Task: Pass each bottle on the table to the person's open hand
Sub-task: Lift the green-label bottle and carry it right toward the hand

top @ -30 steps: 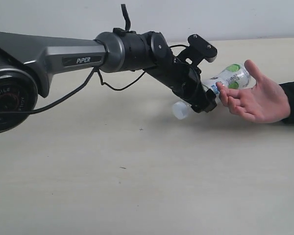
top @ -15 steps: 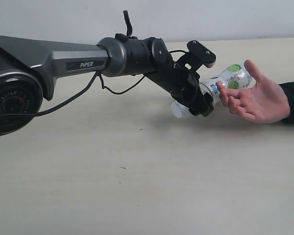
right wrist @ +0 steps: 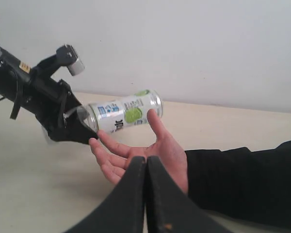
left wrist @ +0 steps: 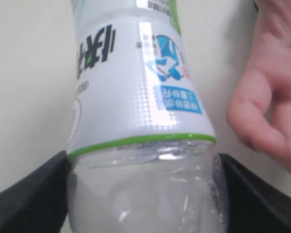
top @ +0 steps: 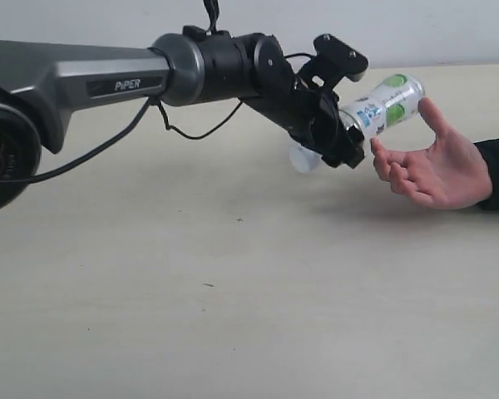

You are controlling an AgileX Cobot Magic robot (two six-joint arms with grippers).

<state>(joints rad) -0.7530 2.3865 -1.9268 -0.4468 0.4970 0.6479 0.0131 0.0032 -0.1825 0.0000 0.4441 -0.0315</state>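
We see the left gripper clamped on a clear bottle, its two black fingers pressed against opposite sides of the bare plastic just below the label. The label is white with a green edge, green patches and blue print. The bottle hangs in the air above the counter, touching it nowhere. It lies tilted, with its white cap at the lower end, behind the gripper, and its base raised and pointing away from the arm. The person's open hand waits just beside that raised end, palm up and fingers loosely curled, with the thumb reaching up near the bottle's base. We cannot tell whether thumb and bottle touch. In the exterior view the fingertips sit close under the bottle's middle, with a narrow gap showing between them and the plastic. A black sleeve covers the wrist, and the forearm rests along the counter. The right gripper shows only in its own wrist view, its fingers pressed together with nothing between them, hovering on the near side of the hand and apart from it. A pale wall stands behind the counter.
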